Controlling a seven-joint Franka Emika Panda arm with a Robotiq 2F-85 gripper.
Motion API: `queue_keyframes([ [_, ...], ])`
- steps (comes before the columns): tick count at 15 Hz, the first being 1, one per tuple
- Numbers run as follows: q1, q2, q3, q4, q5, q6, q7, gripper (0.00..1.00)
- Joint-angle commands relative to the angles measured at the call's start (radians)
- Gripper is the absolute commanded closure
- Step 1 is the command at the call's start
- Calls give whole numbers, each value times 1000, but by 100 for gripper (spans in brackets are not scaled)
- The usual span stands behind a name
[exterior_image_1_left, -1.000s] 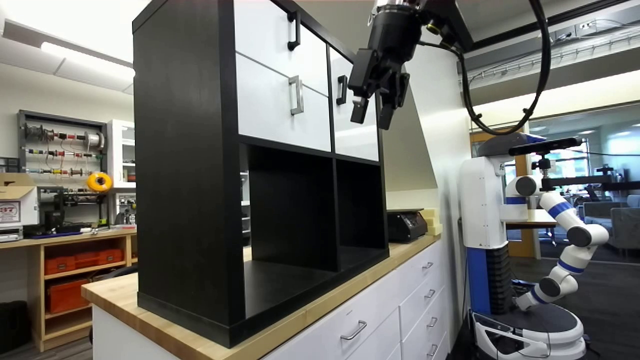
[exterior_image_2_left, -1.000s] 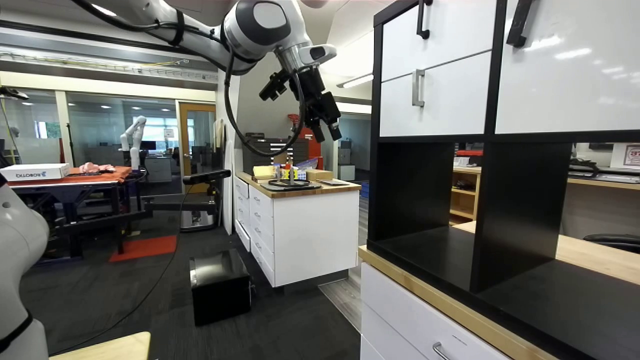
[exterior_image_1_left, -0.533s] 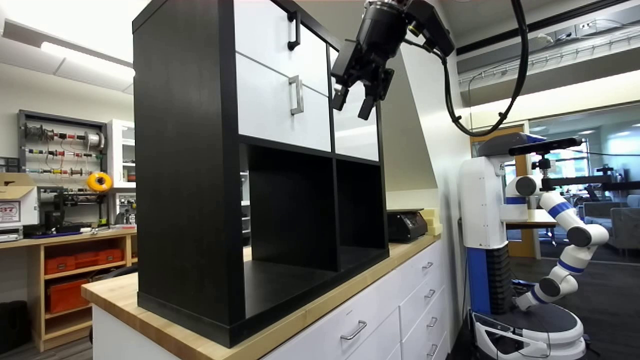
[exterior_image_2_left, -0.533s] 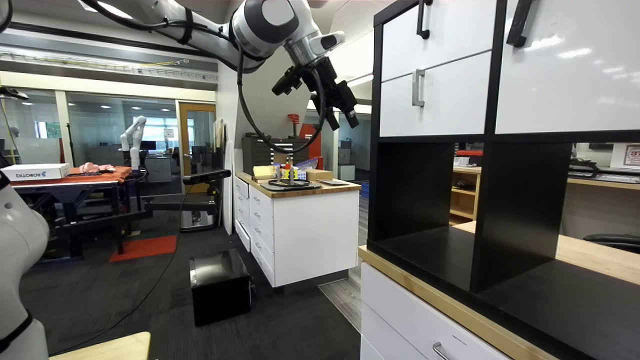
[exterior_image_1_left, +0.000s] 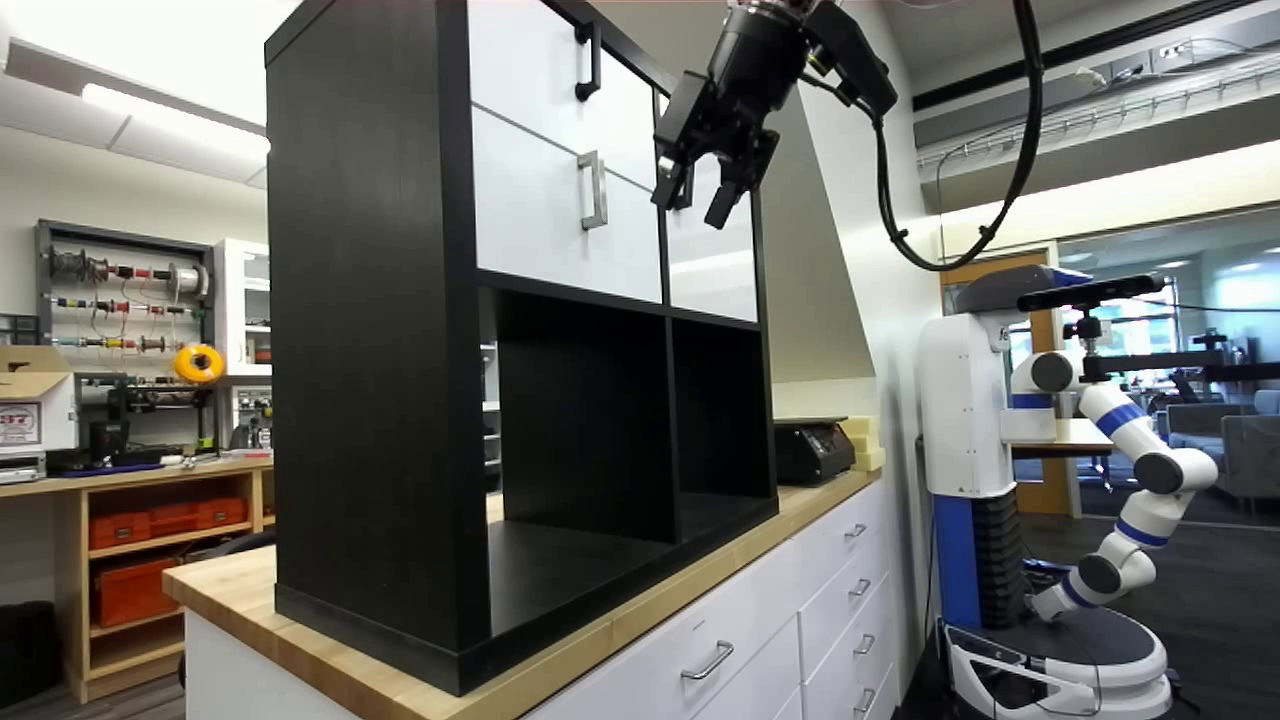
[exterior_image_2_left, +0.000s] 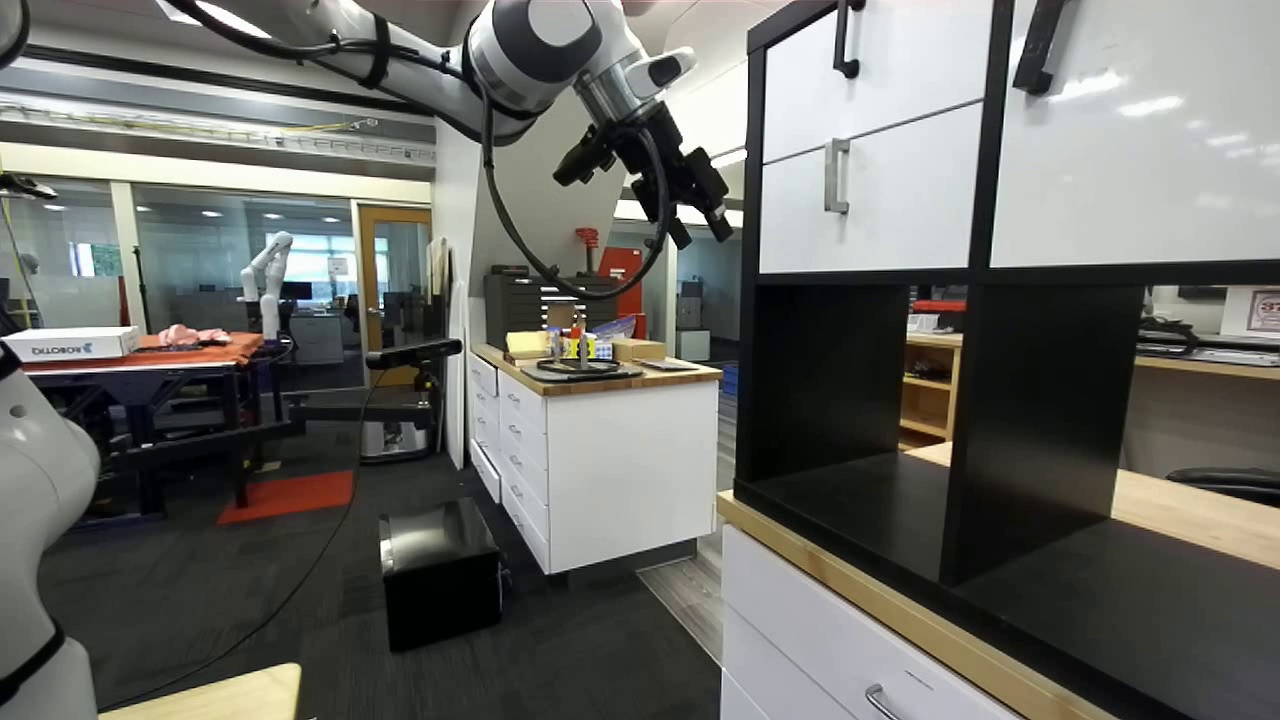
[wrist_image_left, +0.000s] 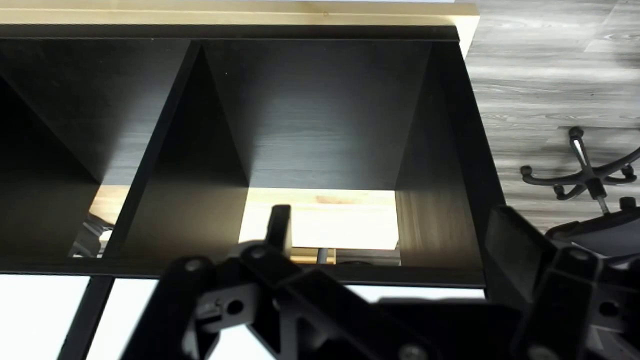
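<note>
Spools (exterior_image_1_left: 125, 272): well left of the cabinet (exterior_image_1_left: 365, 350); small, round, in mixed colours.
Cases (exterior_image_1_left: 133, 593): left of the cabinet, lower than the spools; orange, boxy.
Tabletop (exterior_image_1_left: 230, 575): beneath the cabinet, running past its ends; pale striped wood, square edge.
Cabinet proper: upright; black, faintly grained, straight-edged; white panels (exterior_image_1_left: 540, 240) above, open compartments (exterior_image_1_left: 575, 560) below. Lies ahead of the jaws, its broad front crosswise to their aim.
Black handle (exterior_image_1_left: 593, 62): on the cabinet's upper panel; dark bracket, upright.
Steel handle (exterior_image_1_left: 595, 190): on the lower panel, beneath the black one; squared, satin metal, long axis upright; toward the cabinet from the jaws, roughly level with them.
Jaws: before the cabinet's upper half, apart from it, slanted down toward it; spread wide, nothing between them. A single arm (exterior_image_2_left: 545, 45) carries them; which handle stands closest cannot be told.
Door (exterior_image_1_left: 715, 275): right end of the cabinet's upper row; flat, glossy white.
Device (exterior_image_1_left: 815, 450): on the tabletop, right of the cabinet; low black box.
Blocks (exterior_image_1_left: 862, 445): just past the device; pale yellow, stacked.
Mobile robot (exterior_image_1_left: 960, 405): well right of the cabinet; white and blue, smooth shell, rounded base.
</note>
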Motion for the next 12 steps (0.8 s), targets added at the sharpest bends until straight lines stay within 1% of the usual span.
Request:
queue_keyframes([
  [1, -3, 1, 3, 4, 1, -3, -1, 0],
  [5, -3, 1, 3, 4, 1, -2, -1, 0],
  [12, -12, 50, 7, 62, -30, 18, 14, 0],
])
